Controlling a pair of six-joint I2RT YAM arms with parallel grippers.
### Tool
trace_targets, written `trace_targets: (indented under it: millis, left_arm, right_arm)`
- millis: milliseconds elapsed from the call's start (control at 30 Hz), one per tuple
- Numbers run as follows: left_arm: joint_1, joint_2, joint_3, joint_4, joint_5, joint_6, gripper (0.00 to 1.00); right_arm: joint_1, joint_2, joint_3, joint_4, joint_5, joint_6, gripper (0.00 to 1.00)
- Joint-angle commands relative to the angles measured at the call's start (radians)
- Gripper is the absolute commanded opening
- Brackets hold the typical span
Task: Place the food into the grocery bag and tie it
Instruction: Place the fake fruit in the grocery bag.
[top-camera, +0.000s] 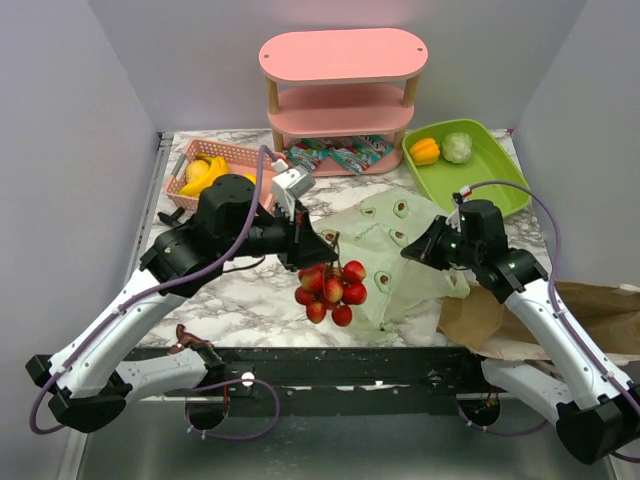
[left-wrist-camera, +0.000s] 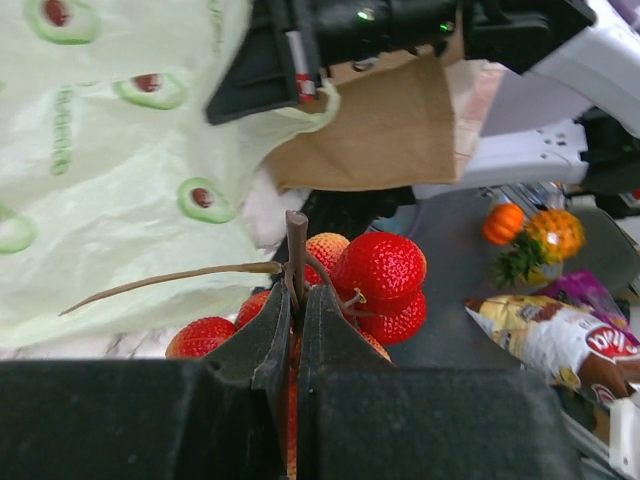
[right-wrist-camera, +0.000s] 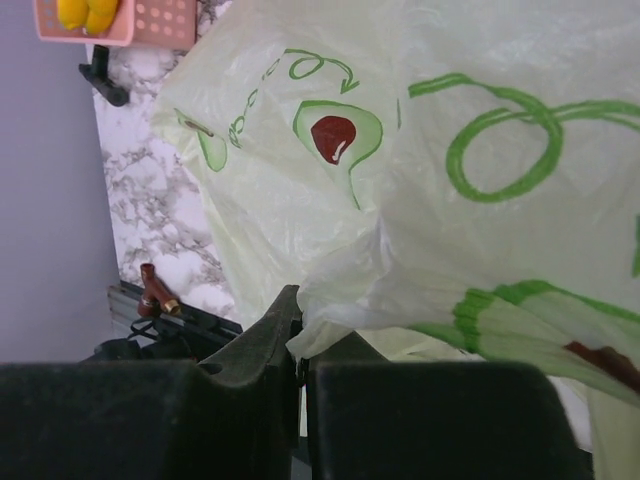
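- Top external view: the left gripper (top-camera: 325, 242) hangs the red fruits (top-camera: 330, 290) just off the bag's (top-camera: 395, 250) near-left edge, probably so they can swing in once a mouth opens.
- Its jaws are pressed together on the stem (left-wrist-camera: 296, 240). Held this way, the cluster dangles free and no fruit gets crushed.
- The right gripper (top-camera: 412, 250) sits at the bag's right side, jaws pinching a fold of the thin film. My guess is that it means to lift that layer and part the opening.
- The bag is crumpled and partly lifted off the table (top-camera: 230, 300), with no mouth showing yet.
- Other food waits outside: bananas (top-camera: 205, 172) in the basket (top-camera: 240, 155), pepper (top-camera: 425, 150) and leafy head (top-camera: 457, 147) in the tray (top-camera: 500, 180), and packets (top-camera: 340, 155) under the shelf (top-camera: 343, 55).
- The film is slippery, so the pinch may take both layers and keep the bag shut.
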Motion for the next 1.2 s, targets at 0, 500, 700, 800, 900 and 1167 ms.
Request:
trace_targets:
  millis: [0,500,700,800,900,1167]
  left_arm:
    - [-0.096,0.07,0.031,0.136,0.048,-0.042,0.0]
    - [-0.326,0.353,0.122,0.39,0.072,-0.062,0.0]
    - [-0.36,0.399,0.05,0.548,-0.026,-0.038,0.0]
    - [-0.38,0.383,-0.029,0.638,-0.232,-0.059,0.0]
    - [-0.398,0.385,-0.079,0.705,-0.356,-0.073,0.0]
    - [-0.408,0.468,-0.104,0.826,-0.373,-0.099,0.0]
  right_arm:
    - [0.0,0.019,0.072,-0.01,0.016,0.027,0.08]
    - [0.001,0.091,0.248,-0.124,0.053,0.144,0.01]
    - [0.001,0.106,0.29,-0.151,0.032,0.122,0.01]
    - [0.001,0.115,0.315,-0.182,0.029,0.105,0.01]
    - [0.0,0.123,0.33,-0.206,0.024,0.102,0.01]
    - [0.001,0.124,0.33,-0.205,-0.02,0.117,0.01]
